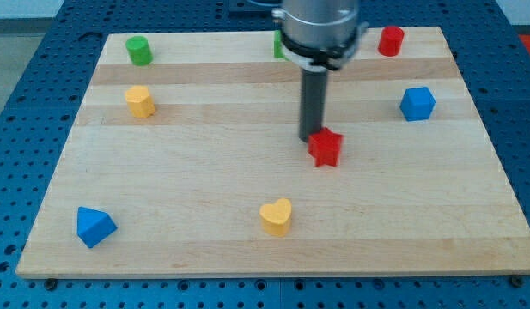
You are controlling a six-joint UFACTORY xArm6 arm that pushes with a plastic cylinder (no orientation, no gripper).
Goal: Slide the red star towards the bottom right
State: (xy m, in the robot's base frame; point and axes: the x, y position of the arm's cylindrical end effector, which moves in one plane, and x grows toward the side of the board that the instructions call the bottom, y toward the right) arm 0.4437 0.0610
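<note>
The red star (325,148) lies near the middle of the wooden board (204,172), a little to the view's right. My tip (309,137) stands at the star's upper left edge, touching or almost touching it. The rod rises from there to the arm's grey body at the view's top.
A yellow heart (277,217) lies below the star. A blue triangle (94,226) is at the bottom left. A yellow block (140,101) and a green cylinder (139,51) are at the upper left. A red cylinder (390,40) and a blue block (417,103) are at the upper right. A green block (280,47) is partly hidden behind the arm.
</note>
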